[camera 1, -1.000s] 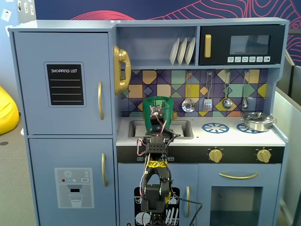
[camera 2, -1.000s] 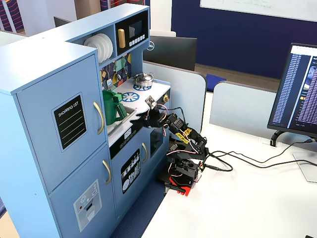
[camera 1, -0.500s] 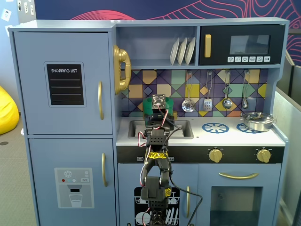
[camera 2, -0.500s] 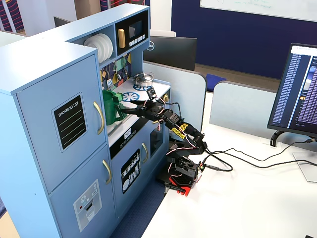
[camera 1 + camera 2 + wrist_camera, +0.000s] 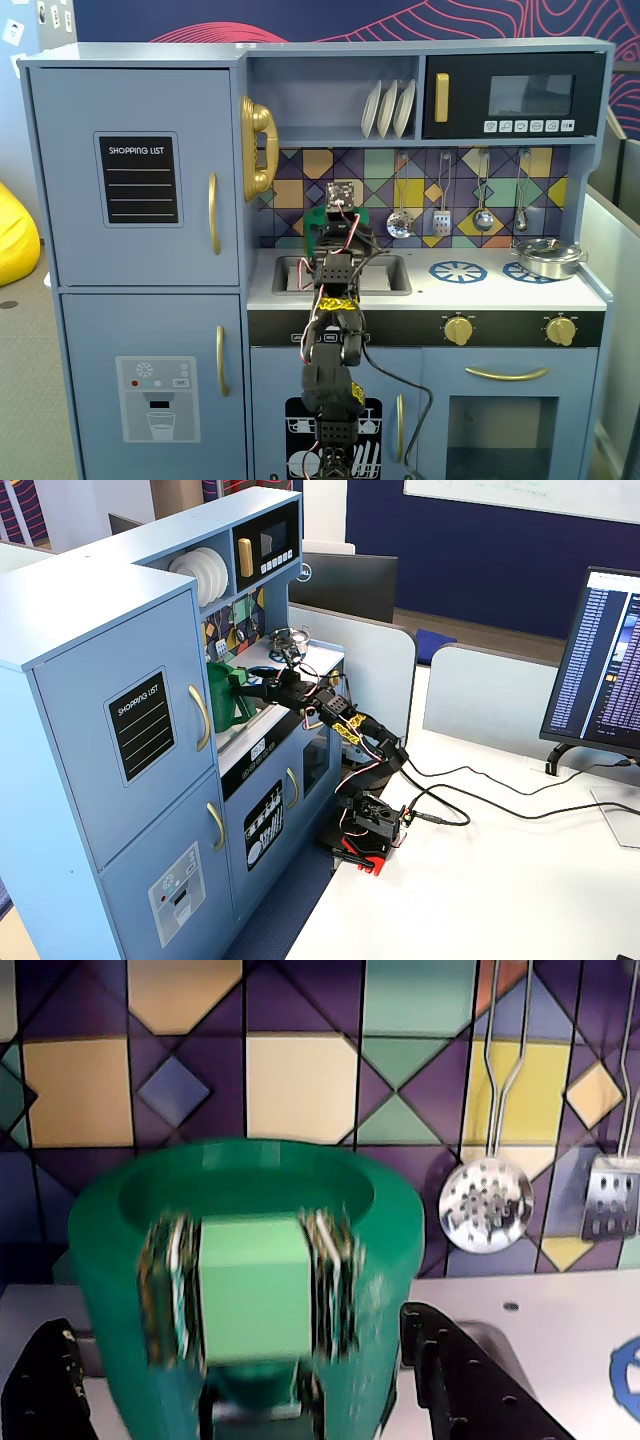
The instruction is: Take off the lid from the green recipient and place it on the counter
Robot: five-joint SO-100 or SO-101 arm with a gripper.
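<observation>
Both jaws of the gripper [image 5: 240, 1380] stand wide — flanking the green recipient [image 5: 250, 1290].

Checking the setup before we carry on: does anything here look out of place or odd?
One thing: the green container has no lid on it. The wrist view shows an open rim and a hollow inside, and no lid lies on the visible parts of the counter. The tool's fingers flank the container. Nothing looks spilled or damaged.

One green recipient [image 5: 250, 1290] stands on the counter [image 5: 430, 290]; one steel pot [image 5: 549, 257] sits at the right in a fixed view. Three white plates [image 5: 388, 108] line the shelf; four utensils [image 5: 400, 222] hang on the tiled wall; two gold knobs [image 5: 458, 329] face front.
</observation>
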